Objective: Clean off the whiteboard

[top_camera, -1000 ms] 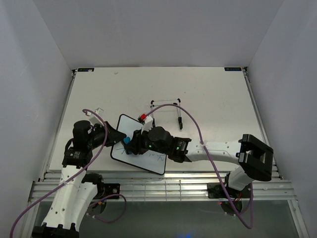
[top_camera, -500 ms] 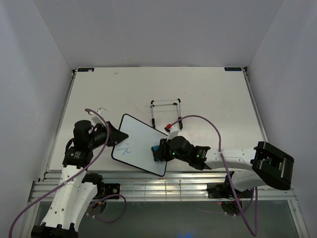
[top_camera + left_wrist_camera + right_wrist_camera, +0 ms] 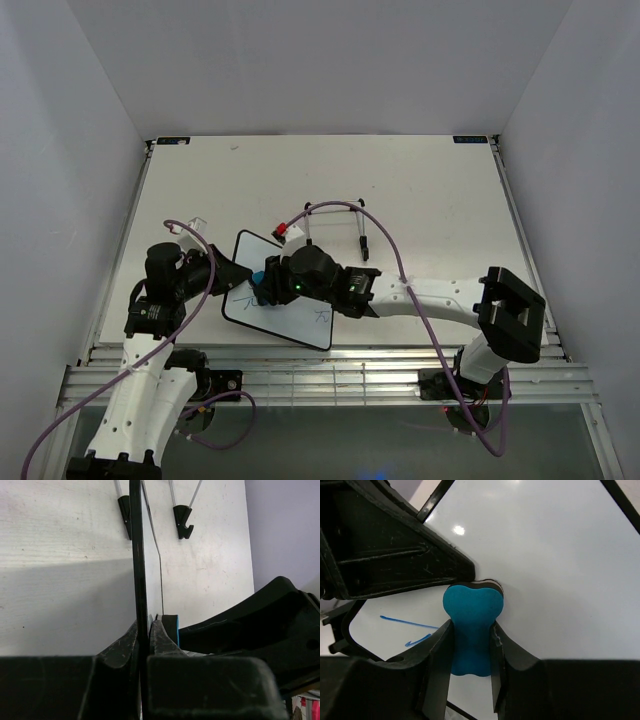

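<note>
On the white table (image 3: 420,190), by its near edge left of the middle, the left gripper (image 3: 238,278) steadies the whiteboard (image 3: 288,328); its wrist view shows the jaws pinching the frame tightly, and the right wrist view shows the right gripper (image 3: 470,647) clamped around the blue eraser (image 3: 472,602), pressed flat to wipe the blue strokes (image 3: 402,622).

Desk (image 3: 430,200): pale off-white rectangular top with thin dark edging along the sides; faint scuffs and grain show in the left wrist view. Small blue label (image 3: 172,140) at far-left corner, second blue label (image 3: 467,139) at far-right corner. Silver wire stand (image 3: 335,204) sits on the desk near centre, its hooked feet (image 3: 182,520) toward the near side. Small pale item (image 3: 199,222) lies left of centre, too small to identify. Whiteboard (image 3: 285,327) over the near-left part, askew to the desk edges; cannot tell whether it rests flat. Slotted metal rails (image 3: 330,368) run along the near edge
</note>
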